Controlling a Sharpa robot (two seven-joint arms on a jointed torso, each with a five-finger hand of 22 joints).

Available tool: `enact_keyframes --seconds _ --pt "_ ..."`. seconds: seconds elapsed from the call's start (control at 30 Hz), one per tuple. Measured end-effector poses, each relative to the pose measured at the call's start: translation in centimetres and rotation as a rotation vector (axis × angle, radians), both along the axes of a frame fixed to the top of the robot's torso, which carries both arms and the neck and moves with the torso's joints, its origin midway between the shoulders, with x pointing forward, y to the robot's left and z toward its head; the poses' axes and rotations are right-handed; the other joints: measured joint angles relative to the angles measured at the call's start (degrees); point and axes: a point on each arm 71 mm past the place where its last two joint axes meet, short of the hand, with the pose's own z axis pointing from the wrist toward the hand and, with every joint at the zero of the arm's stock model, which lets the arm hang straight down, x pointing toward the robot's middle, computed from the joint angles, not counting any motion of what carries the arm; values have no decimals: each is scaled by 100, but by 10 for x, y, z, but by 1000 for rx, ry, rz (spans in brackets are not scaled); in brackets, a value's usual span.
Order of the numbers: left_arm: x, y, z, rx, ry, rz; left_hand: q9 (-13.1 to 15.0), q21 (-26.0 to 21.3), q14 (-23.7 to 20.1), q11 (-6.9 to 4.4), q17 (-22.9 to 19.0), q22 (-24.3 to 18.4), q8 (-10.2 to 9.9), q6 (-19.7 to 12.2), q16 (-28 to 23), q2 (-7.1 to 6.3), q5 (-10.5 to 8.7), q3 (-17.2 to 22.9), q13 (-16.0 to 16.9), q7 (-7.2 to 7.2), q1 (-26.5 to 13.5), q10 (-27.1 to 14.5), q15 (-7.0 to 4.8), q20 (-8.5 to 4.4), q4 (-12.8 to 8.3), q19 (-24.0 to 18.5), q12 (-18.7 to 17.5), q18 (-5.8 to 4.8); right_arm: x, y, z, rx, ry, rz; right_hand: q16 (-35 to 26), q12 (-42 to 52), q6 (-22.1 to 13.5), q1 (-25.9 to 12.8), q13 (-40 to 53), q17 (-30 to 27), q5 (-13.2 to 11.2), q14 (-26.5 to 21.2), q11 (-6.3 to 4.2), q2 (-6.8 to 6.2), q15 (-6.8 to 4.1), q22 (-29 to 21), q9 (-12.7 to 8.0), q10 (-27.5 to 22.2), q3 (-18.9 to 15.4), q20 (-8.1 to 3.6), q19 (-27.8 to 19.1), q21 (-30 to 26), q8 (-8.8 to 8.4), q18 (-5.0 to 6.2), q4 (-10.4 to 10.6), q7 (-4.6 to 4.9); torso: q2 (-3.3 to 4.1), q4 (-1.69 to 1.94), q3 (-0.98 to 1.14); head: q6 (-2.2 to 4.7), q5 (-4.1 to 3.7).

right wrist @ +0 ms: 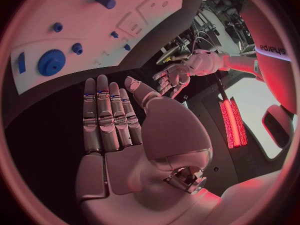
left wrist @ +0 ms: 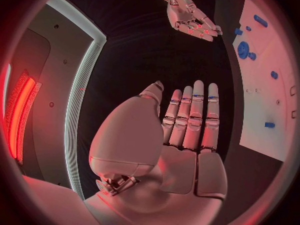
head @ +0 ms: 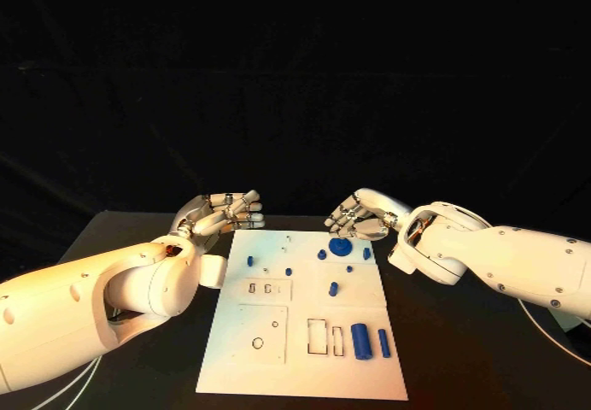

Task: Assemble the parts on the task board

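Left hand (head: 222,213) and right hand (head: 364,215) hovering open-fingered, empty, beyond task board (head: 234,359) far edge; gear (head: 340,248) and cylinders (head: 361,341) lying loose (assembly apparently early).

A black bench (head: 468,342) lies under everything, its dull top running out past the white plate on both sides to a far edge that meets a black backdrop (head: 295,94), which rises behind it as plain dark cloth. In the left wrist view a pale curved strip (left wrist: 84,85) bends beside a glowing red bar (left wrist: 22,110). In the right wrist view another glowing red bar (right wrist: 232,122) stands upright below a tangle of cables and equipment (right wrist: 215,27).
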Motion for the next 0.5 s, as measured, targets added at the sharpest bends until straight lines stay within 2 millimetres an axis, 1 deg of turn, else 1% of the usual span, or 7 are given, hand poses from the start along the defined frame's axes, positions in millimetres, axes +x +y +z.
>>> enact_keyframes --seconds 0.1,0.2,0.23,0.3,0.37,0.43,0.5 --pt "-1 -2 3 -3 -3 -20 -4 22 6 -10 21 7 0 19 22 -11 0 -11 0 20 11 50 -6 0 -11 0 0 0 2 4 1 -86 -48 0 132 19 81 44 18 125 -68 399 -95 -44 -133 138 0 95 -41 -143 335 277 0 0 -29 -81 83 20 -20 -4 -31" --pt "-3 -6 4 -5 -1 -39 -8 22 6 -10 21 7 0 19 22 -23 0 -16 0 20 23 50 -6 0 -16 0 0 0 3 9 2 -161 -94 0 290 55 149 52 39 289 -28 793 -183 -111 -259 302 13 236 -140 -285 616 570 0 0 11 -149 166 42 -40 -7 -55" --pt "-4 -6 5 -6 -1 -44 -10 22 6 -10 21 7 0 19 22 -23 0 -16 0 20 23 50 -6 0 -16 0 0 0 3 12 2 -181 -107 1 348 55 157 35 47 357 57 922 -200 -181 -292 371 13 260 -194 -332 730 692 0 0 24 -157 189 48 -47 -7 -64" --pt "-5 -8 5 -8 0 -53 -10 22 6 -10 21 7 0 18 22 -23 0 -16 0 21 23 50 -6 0 -16 0 0 0 3 16 2 -223 -135 1 464 55 158 -80 53 495 420 1136 -205 -331 -341 507 13 265 -321 -398 938 926 0 0 81 -158 240 62 -58 3 -77" --pt "-6 -9 6 -8 2 -60 -10 22 6 -10 22 7 -11 18 22 -23 0 -16 0 20 23 50 -6 0 -16 0 0 -1 2 20 2 -257 -158 1 612 76 155 -153 75 656 805 1218 -236 -410 -385 637 13 187 -401 -457 1099 1135 3 0 161 -160 285 74 -68 9 -91" --pt "-7 -10 6 -9 3 -67 -15 22 6 -10 29 14 -26 18 22 -23 0 -16 -1 20 23 50 -6 0 -16 0 -22 -1 2 24 2 -295 -181 -1 796 145 114 -143 117 833 991 1245 -273 -445 -413 755 18 150 -456 -519 1185 1313 46 -1 216 -201 316 85 -74 10 -102" --pt "-7 -10 6 -10 4 -72 -18 22 6 -10 29 14 -26 18 22 -23 0 -16 -7 21 23 50 -6 0 -16 0 -35 -1 3 27 2 -323 -196 -5 1068 219 85 -116 161 1061 1068 1223 -275 -471 -435 881 18 87 -504 -557 1238 1487 70 -1 263 -230 351 93 -81 10 -116"
